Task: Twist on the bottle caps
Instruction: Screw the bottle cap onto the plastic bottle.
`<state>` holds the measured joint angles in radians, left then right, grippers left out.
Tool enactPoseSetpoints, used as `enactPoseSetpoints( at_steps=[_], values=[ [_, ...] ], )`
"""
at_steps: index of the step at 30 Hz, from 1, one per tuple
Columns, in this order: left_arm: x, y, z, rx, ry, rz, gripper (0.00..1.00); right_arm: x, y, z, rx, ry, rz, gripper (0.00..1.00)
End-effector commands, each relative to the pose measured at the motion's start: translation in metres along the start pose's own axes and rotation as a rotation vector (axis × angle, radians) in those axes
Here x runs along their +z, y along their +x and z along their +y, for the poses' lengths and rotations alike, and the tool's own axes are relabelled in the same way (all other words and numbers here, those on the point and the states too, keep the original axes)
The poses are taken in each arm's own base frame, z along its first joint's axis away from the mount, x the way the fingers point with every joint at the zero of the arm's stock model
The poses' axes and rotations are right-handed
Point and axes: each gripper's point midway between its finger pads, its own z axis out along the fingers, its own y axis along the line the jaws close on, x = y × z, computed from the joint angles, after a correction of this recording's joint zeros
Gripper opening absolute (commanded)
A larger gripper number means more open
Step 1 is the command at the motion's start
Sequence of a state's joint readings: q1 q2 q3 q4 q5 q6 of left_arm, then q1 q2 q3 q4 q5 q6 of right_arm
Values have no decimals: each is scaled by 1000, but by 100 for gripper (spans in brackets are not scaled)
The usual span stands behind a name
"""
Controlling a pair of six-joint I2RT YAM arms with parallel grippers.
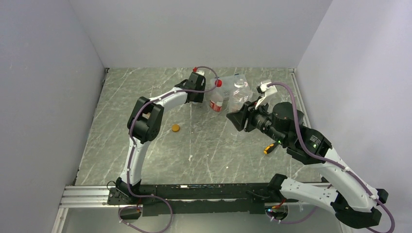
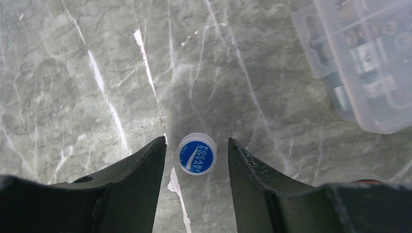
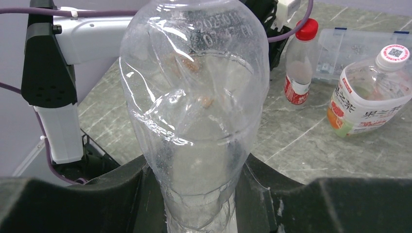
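A blue-topped bottle cap [image 2: 197, 153] lies flat on the marble table between the fingers of my left gripper [image 2: 197, 143]. The jaws are open, with a gap on each side of the cap. In the top view this gripper [image 1: 197, 93] points down at the back centre. My right gripper [image 3: 194, 162] is shut on the body of a clear empty bottle [image 3: 194, 97], lifted off the table. A red-capped, red-labelled bottle [image 3: 298, 63] and a white-labelled bottle [image 3: 364, 99] with a whitish cap stand beyond. An orange cap [image 1: 175, 128] lies alone left of centre.
A flat clear compartment box [image 2: 359, 58] sits just right of the left gripper, behind the bottles [image 1: 228, 80]. An orange-and-black tool [image 1: 268, 148] lies under the right arm. Grey walls close in the table on three sides.
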<state>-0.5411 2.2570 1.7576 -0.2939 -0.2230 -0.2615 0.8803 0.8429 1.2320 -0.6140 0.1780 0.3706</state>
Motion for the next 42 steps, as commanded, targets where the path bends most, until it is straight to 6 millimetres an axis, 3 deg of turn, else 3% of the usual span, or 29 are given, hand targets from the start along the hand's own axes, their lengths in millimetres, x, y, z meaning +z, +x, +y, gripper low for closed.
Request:
enactPoseSetpoints(
  at_steps=[1,12,24,31,34,42],
  values=[
    [3,-7,9,-44,-64,-7,54,-4,-12,0,6,4,-39,42],
    [5,5,1,-55,-37,14,47,-1,-8,-1,3,8,-32,42],
    [0,19,7,-67,-59,32,43,2,-3,-5,-5,21,-26,43],
    [-3,22,9,-66,-63,27,32,2,1,-6,-6,27,-18,43],
    [-8,20,11,-65,-70,31,27,3,3,-9,-11,39,-12,43],
    [-46,3,15,-42,-40,-6,22,5,12,-18,-36,72,0,43]
  ],
)
